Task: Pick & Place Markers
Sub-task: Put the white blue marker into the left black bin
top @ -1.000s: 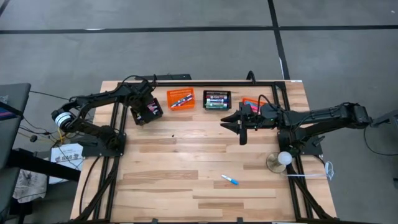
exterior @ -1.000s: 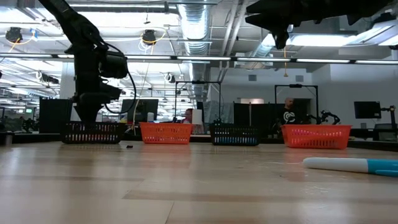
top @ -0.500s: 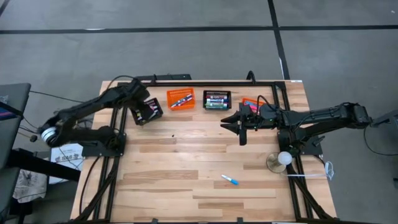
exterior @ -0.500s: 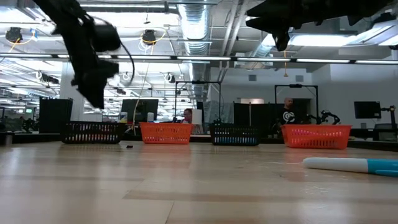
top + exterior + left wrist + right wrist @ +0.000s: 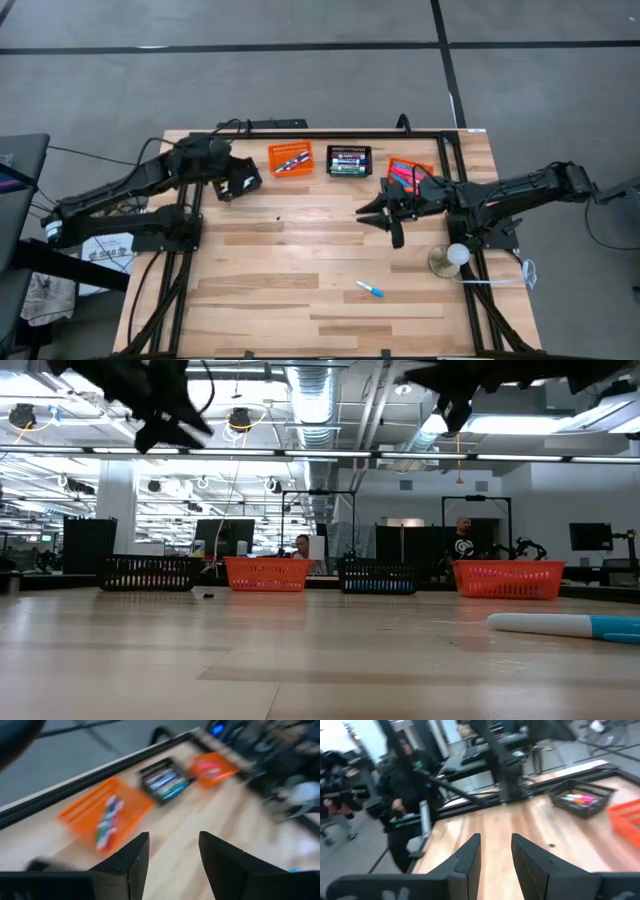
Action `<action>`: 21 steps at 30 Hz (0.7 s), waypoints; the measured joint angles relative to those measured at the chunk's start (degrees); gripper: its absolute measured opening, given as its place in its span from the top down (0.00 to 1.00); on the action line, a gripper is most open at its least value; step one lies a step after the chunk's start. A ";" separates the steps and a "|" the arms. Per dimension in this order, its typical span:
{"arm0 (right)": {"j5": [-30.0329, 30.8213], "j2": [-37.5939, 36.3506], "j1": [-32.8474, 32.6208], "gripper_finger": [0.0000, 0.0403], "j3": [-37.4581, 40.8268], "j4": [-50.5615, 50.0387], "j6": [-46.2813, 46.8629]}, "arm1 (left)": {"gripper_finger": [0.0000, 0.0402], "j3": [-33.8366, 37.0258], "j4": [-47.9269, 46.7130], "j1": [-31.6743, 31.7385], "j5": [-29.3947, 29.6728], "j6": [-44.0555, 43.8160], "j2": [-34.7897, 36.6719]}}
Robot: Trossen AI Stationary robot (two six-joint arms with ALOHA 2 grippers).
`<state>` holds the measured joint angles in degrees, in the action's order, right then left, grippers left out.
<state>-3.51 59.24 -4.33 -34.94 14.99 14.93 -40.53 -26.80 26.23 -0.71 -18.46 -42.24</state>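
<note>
One marker (image 5: 370,290), white with a blue cap, lies flat on the wood near the table's front right; the low view shows this marker (image 5: 560,625) close by. More markers lie in four mesh baskets along the far edge: black (image 5: 250,178), orange (image 5: 291,158), black (image 5: 349,160), orange (image 5: 405,168). My left gripper (image 5: 235,180) hangs open above the far-left black basket, and its fingers (image 5: 130,862) have nothing between them. My right gripper (image 5: 372,215) hovers high over the table's right half, open and empty, with only bare wood between its fingers (image 5: 470,855).
A black frame (image 5: 330,130) runs along the table's far edge and down both sides by the arm bases. A round white lamp-like object (image 5: 455,255) stands near the right arm's base. A person (image 5: 405,775) shows beyond the table. Bare wood spans the middle and front.
My left gripper has risen out of the far-left black basket and tipped from pointing steeply down to nearly level. My right gripper has swung a little toward the near edge. The marker on the table has not moved.
</note>
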 joint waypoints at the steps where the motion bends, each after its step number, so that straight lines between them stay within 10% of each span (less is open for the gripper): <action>1: 0.00 0.00 -1.04 0.76 0.00 0.01 -0.14 | 0.57 0.00 1.62 -1.79 0.03 -1.05 0.19; 9: 0.72 0.02 -9.09 0.76 -1.05 -7.70 -0.34 | 0.58 0.00 13.62 -15.28 1.27 -4.54 0.68; 21: 0.84 1.23 -15.48 0.76 -6.66 -24.78 -0.32 | 0.60 0.00 15.69 -30.43 19.02 -4.47 1.62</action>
<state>-2.67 60.48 -19.80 -41.60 -9.78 14.61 -40.53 -11.10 -4.20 18.31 -22.94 -40.61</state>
